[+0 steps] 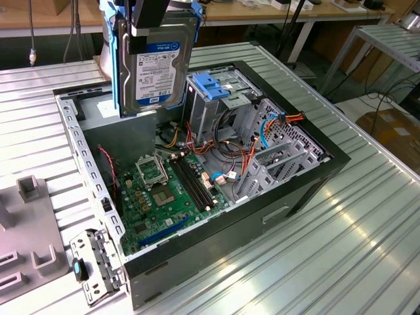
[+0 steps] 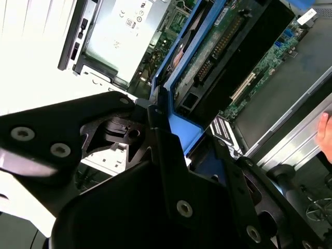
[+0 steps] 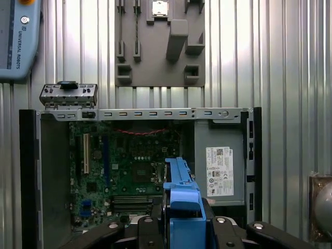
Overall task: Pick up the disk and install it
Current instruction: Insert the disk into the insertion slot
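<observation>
The disk hangs upright above the open computer case, label side toward the exterior camera, with blue rails along its edges. My gripper is shut on its upper end. In the first wrist view the disk's blue rail sticks out between my dark fingers, over the motherboard. In the second wrist view the blue rail runs away from my fingers toward the case. The grey drive cage with its light-blue latch stands just to the exterior view's right of the disk.
Cables and metal brackets crowd the case beside the cage. The power supply sits in a case corner. A grey fixture plate and a loose metal bracket lie at the exterior view's left. A person's hand shows at a picture edge.
</observation>
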Robot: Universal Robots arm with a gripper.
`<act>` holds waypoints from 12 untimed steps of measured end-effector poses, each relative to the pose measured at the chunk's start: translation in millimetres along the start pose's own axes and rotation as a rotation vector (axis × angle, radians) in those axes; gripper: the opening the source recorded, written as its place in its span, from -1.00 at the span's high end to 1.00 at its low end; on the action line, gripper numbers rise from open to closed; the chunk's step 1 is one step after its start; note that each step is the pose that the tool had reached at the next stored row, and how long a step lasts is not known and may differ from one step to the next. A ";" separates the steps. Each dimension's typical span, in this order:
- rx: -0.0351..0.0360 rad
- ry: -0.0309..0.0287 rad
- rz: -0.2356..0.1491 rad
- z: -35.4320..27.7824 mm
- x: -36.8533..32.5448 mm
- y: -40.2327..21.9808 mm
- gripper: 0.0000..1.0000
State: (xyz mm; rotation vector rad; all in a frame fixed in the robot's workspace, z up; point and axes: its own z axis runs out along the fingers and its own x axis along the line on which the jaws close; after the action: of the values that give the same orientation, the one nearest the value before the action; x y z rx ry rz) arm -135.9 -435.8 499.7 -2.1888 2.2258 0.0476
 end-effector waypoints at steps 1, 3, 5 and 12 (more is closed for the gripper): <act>0.0000 0.0000 0.000 0.0 0.5 0.0 0.25; 0.0000 0.0000 0.000 0.0 1.2 0.0 0.25; 0.0000 0.0000 0.000 -0.1 2.1 0.0 0.25; 0.0000 0.0001 0.000 -0.2 5.3 -0.1 0.25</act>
State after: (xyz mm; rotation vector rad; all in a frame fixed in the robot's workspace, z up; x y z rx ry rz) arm -135.9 -441.1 499.7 -2.1888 2.2259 0.0475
